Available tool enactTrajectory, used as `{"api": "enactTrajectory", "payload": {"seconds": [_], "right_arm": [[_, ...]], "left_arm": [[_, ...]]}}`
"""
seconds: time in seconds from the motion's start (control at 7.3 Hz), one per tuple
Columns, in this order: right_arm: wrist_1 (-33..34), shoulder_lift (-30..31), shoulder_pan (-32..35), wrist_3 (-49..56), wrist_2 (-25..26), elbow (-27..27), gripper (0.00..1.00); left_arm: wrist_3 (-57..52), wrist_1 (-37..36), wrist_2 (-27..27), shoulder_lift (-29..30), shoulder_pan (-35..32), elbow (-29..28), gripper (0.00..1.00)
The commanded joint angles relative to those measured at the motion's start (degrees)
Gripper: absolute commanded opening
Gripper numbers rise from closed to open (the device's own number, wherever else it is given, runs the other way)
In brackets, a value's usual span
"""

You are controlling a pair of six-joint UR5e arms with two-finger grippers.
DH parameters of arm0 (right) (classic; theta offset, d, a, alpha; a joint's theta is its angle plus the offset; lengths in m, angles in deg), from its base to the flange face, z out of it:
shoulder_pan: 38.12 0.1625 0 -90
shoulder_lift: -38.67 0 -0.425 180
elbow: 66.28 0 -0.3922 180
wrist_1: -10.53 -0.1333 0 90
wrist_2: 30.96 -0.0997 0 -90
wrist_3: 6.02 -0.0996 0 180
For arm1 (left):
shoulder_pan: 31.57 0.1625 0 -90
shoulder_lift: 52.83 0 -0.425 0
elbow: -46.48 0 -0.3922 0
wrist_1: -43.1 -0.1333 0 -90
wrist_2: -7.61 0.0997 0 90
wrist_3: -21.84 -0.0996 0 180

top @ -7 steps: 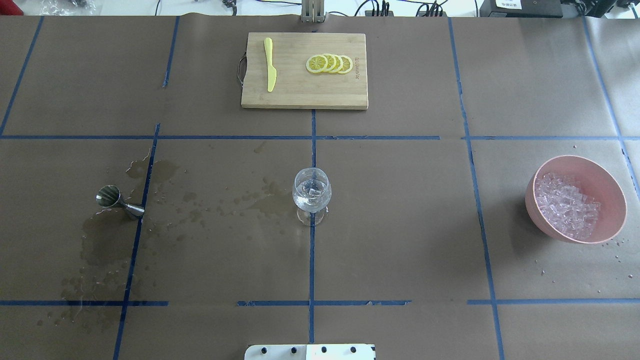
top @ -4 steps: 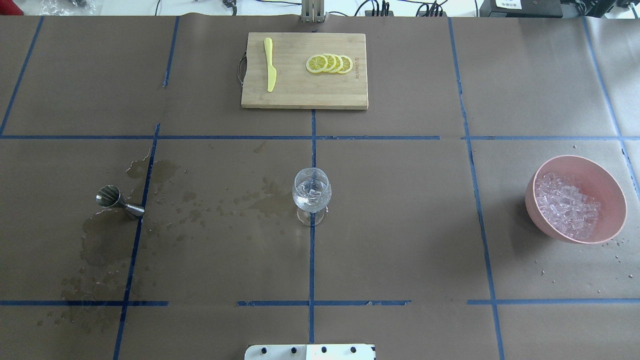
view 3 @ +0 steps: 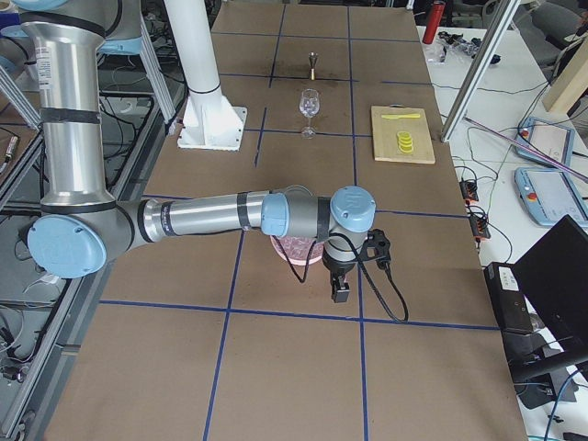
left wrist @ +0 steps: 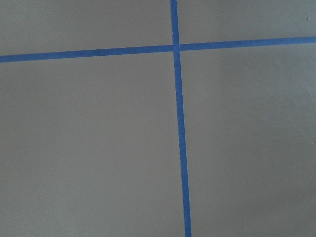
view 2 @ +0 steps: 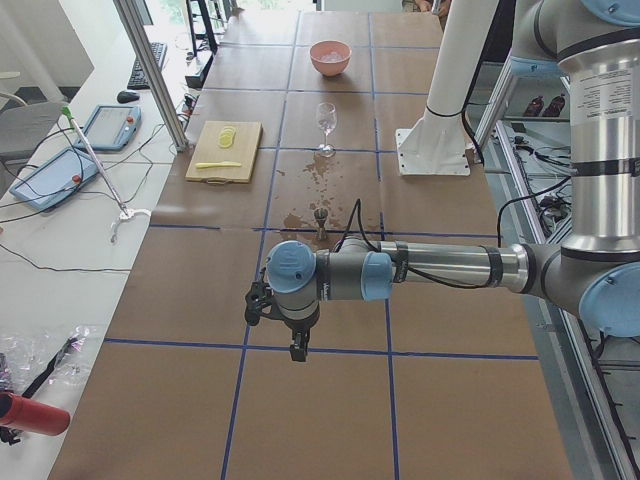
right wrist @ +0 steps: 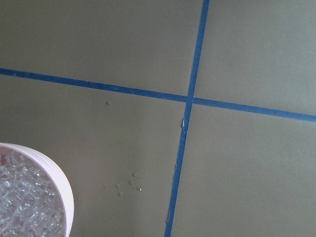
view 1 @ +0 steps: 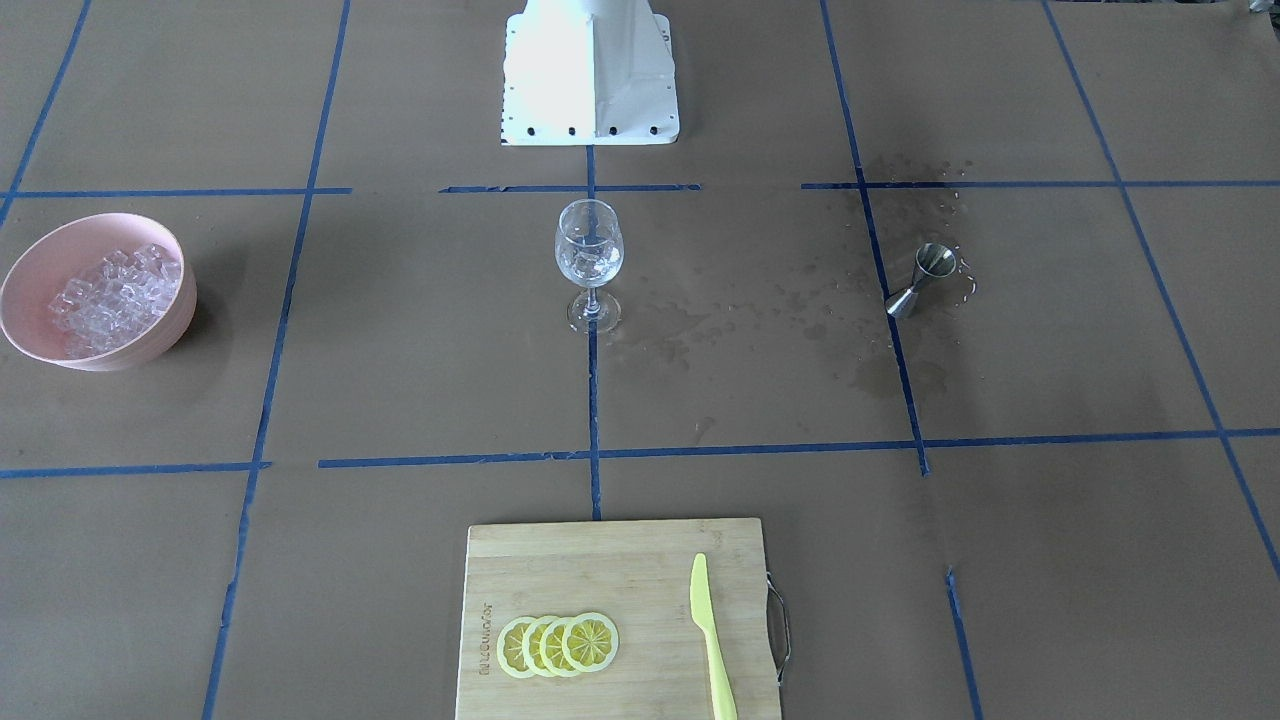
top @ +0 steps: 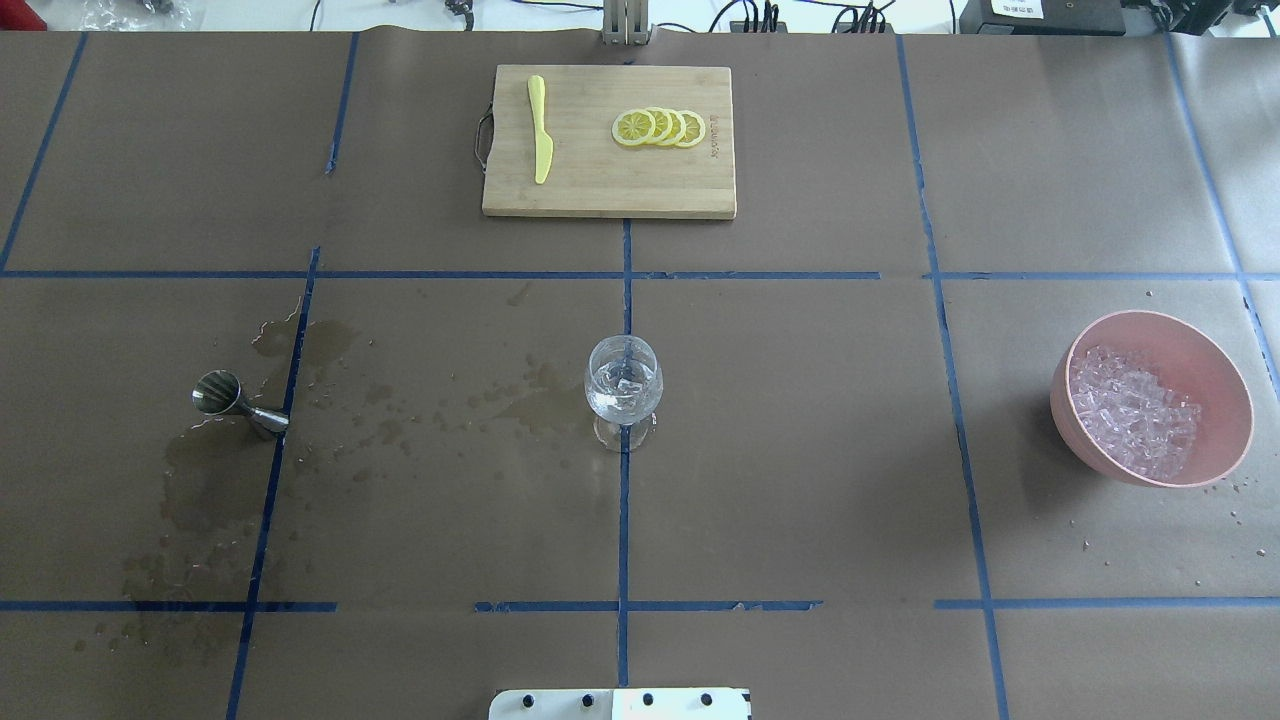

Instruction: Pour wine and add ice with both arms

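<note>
Wine (top: 621, 404) is carried by neither arm, it is judged. Left gripper (view 2: 298, 345) and right gripper (view 3: 340, 292) are caught only in side views, pointed downward, so parted or closed cannot be told. Clear liquid and a few cubes are noted in the centre glass (top: 623, 375). Jigger (top: 238, 402) is set among wet stains (top: 200, 480). Ice (top: 1130, 410) lies heaped in the pink bowl (top: 1160, 322). Task judged largely done; liquid level is hard to read.

Lemon slices (top: 660, 127) and knife (top: 540, 130) on board (top: 600, 195)
</note>
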Motion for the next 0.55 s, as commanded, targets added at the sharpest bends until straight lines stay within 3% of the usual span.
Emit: {"api": "enactTrajectory", "payload": {"seconds": [0.0,0.27,0.41], "right_arm": [[-0.36,0.59,1.98,0.07,-3.04,-2.49,1.0],[-7.36,3.05,1.98,-1.15,-2.53,-3.72,1.0],[-7.74,3.06,1.98,-5.77,-2.52,-3.81,1.0]], "left_arm": [[-0.15,0.05,0.0,-0.03,-0.03,-0.05,1.0],[-0.24,0.05,0.0,-0.03,-0.12,0.04,1.0],[-0.24,0.05,0.0,-0.03,-0.12,-0.05,1.0]]}}
